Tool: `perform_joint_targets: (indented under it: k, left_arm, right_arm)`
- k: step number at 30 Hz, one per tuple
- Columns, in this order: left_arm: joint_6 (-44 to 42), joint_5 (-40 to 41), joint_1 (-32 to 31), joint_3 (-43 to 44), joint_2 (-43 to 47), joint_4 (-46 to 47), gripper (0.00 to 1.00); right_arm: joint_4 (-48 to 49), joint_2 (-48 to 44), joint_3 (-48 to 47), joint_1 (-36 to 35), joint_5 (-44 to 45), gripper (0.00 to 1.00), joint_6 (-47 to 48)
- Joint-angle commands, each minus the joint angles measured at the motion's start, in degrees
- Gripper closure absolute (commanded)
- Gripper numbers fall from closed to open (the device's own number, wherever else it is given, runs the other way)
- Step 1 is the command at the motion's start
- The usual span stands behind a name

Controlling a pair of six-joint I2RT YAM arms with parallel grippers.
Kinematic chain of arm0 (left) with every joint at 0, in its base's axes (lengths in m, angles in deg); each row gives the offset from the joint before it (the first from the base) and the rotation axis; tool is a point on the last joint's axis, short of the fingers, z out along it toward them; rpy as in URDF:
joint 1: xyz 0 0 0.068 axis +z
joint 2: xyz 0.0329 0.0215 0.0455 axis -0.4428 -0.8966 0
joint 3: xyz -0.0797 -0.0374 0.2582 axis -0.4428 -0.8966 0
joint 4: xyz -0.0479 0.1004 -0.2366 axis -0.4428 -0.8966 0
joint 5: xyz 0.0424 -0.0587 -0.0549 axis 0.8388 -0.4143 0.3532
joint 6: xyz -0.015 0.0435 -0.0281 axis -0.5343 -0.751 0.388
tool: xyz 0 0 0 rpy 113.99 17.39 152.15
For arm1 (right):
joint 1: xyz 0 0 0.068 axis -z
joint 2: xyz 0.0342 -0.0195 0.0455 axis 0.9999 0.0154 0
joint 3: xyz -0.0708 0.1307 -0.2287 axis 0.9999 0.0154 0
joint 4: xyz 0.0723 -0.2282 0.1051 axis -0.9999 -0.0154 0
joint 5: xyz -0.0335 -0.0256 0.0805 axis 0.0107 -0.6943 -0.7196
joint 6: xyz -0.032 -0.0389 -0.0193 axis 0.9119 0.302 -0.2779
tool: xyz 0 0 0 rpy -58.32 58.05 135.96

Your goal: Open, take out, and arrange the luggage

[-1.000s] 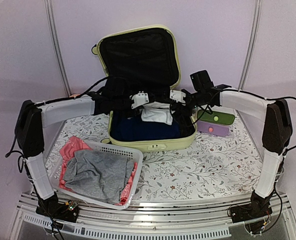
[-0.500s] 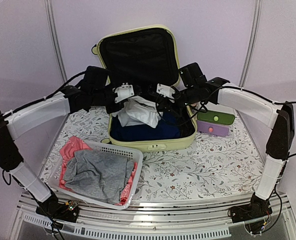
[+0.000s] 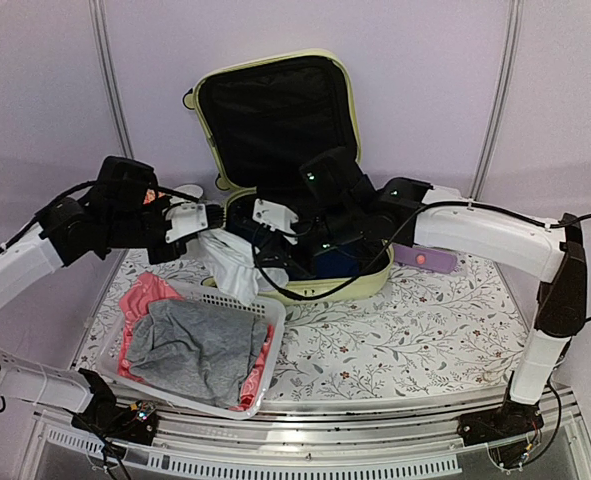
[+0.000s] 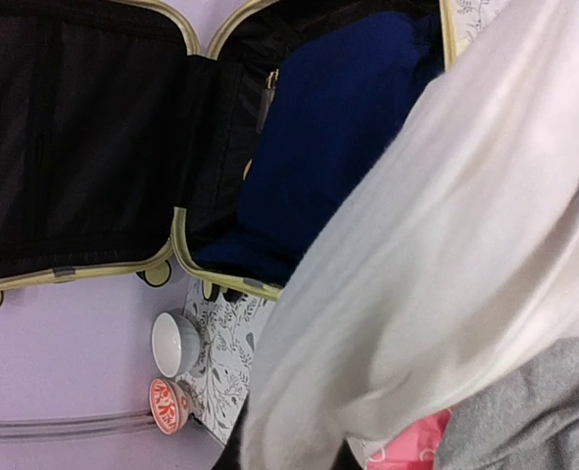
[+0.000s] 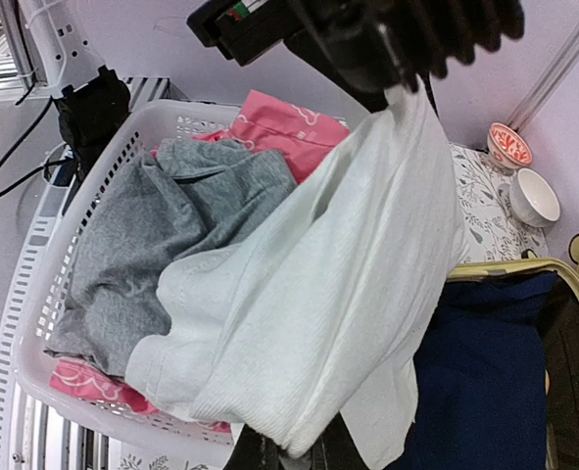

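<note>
Holding a white garment [image 3: 227, 265] between them, left gripper [image 3: 207, 225] and right gripper [image 3: 263, 225] each clamp an edge. Hangs over basket [image 3: 237, 298] rim beside open suitcase [image 3: 320, 290], likely for dropping in.

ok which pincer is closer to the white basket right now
Left. The left pincer hangs above the far side of the basket, shut on the white garment. The right pincer grips the same garment farther back, over the near edge of the luggage.

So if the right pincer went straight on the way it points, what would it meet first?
Probably the white garment that the right pincer itself grips, stretched ahead of it; beyond that, the grey garment in the white basket, though depth is unclear.
</note>
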Motion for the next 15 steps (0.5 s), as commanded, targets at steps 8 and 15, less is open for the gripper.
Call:
perform_joint_targets:
  k: [8,15]
  left_arm:
    - [-0.2,-9.1,-0.4,-3.9,19.8,-10.8,1.00]
    - [2.6,-9.6,-0.4,-6.3,20.5,-17.1,1.00]
  right_arm:
    - [3.1,2.7,-0.8,-8.0,1.1,0.98,-4.8]
    - [5.8,4.6,2.0,-10.6,0.9,0.98,-6.9]
